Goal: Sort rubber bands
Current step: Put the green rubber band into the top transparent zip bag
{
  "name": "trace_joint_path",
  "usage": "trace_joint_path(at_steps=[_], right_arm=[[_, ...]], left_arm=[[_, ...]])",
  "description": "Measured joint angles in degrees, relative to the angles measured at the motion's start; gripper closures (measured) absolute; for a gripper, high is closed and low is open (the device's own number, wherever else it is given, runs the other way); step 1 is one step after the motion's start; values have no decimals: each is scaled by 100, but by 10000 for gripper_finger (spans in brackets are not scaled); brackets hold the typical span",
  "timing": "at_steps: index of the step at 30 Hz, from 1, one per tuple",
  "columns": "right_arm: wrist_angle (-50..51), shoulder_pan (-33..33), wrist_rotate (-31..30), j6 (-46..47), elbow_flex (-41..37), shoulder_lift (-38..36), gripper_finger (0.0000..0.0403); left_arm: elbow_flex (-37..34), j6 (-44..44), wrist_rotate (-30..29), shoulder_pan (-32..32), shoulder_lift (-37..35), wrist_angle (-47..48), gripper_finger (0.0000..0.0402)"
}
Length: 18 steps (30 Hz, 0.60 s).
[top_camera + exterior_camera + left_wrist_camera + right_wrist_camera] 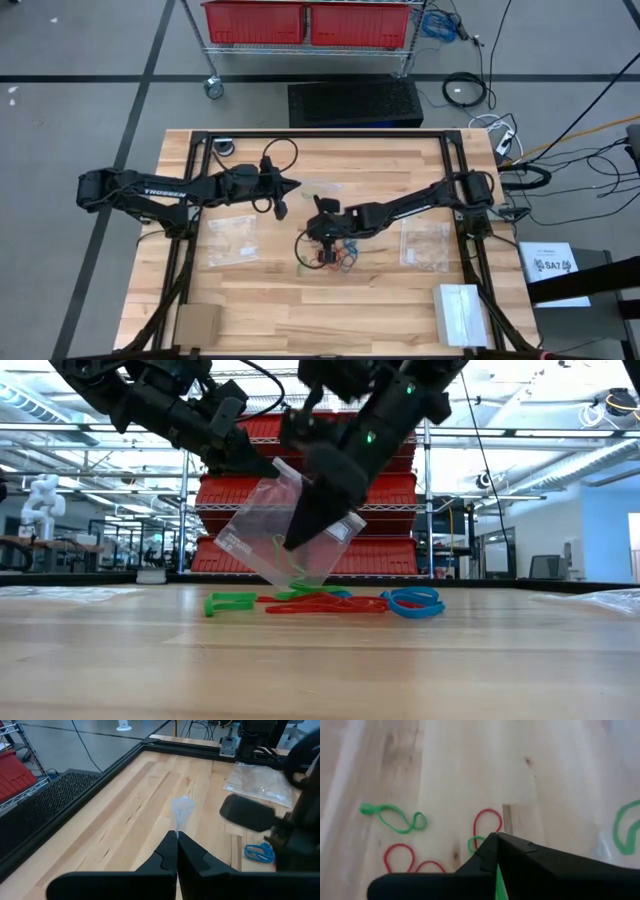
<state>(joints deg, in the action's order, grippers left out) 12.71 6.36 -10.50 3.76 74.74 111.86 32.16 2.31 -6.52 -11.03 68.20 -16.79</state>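
A: Bands first. In the high view, where do the small thin elastic rubber bands (335, 255) lie?

B: In a loose heap on the pale wooden table (300, 310), near its middle, right under the right gripper (322, 232). The left gripper (291, 185) hangs well apart from them, up toward the far edge, with a clear plastic zip bag (322, 188) at its tip.

A: And the low view?

B: Green, red and blue loops rest flat on the wood in a row. Above them the bag (285, 530) hangs tilted from the left arm, and the right gripper (298, 535) points down in front of it, just over the heap.

A: Left wrist view?

B: The left gripper (177, 837) has its fingers pressed together, pinching a corner of the bag (182, 812). One blue band (260, 852) shows beyond.

A: Right wrist view?

B: The right gripper (496, 839) is closed to a point, with a green strand (477, 842) lying on the wood below its tip, so it holds no band yet. Red loops (487, 822) lie touching that spot.

A: How to do this step well?

B: I judge it is a pick of one green band. Once it is gripped, lift slowly and straight, checking that no red loop comes up tangled with it. Keep the bag's mouth steady and carry the band well inside before letting go.
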Motion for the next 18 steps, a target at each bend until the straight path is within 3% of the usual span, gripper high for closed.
trace_joint_path(at_steps=[4, 13, 18], right_arm=[[134, 7, -15, 148, 7, -80, 388], [63, 8, -17, 265, 0, 447, 304], [-144, -76, -20, 303, 0, 530, 295]], left_arm=[[0, 13, 7, 0, 0, 2, 402], [0, 26, 44, 0, 0, 1, 402], [0, 26, 42, 0, 0, 2, 402]])
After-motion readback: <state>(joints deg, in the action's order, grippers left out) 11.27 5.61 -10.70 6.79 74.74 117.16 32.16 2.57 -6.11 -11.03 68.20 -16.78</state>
